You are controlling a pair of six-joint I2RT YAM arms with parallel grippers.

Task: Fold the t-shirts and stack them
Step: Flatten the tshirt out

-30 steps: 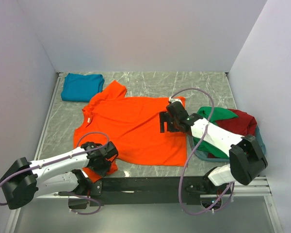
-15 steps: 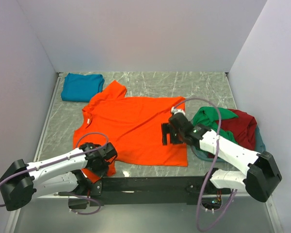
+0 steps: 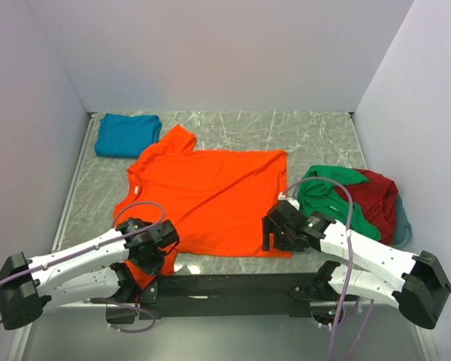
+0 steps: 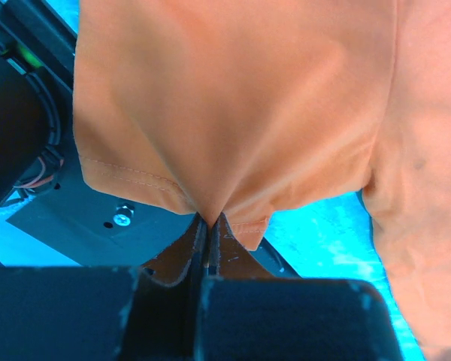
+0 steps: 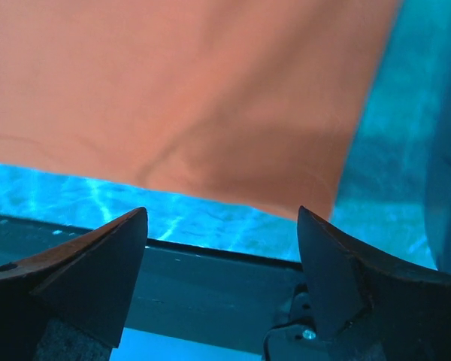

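The bright orange t-shirt (image 3: 207, 199) lies spread flat on the table. My left gripper (image 3: 159, 259) is shut on its near left sleeve (image 4: 233, 150) by the table's front edge. My right gripper (image 3: 267, 235) is open and empty, low over the shirt's near right hem corner (image 5: 301, 188). The teal blue t-shirt (image 3: 126, 134) lies folded at the far left. The green t-shirt (image 3: 332, 194) and the dark red t-shirt (image 3: 377, 192) lie crumpled in the basket at the right.
The grey-blue basket (image 3: 403, 226) stands at the right edge. White walls enclose the table on three sides. A black rail (image 3: 233, 284) runs along the front edge, and it also shows in the right wrist view (image 5: 210, 278).
My right gripper has moved toward me, from the shirt's far right corner down its right side to the near hem corner. The left gripper has closed on the sleeve.
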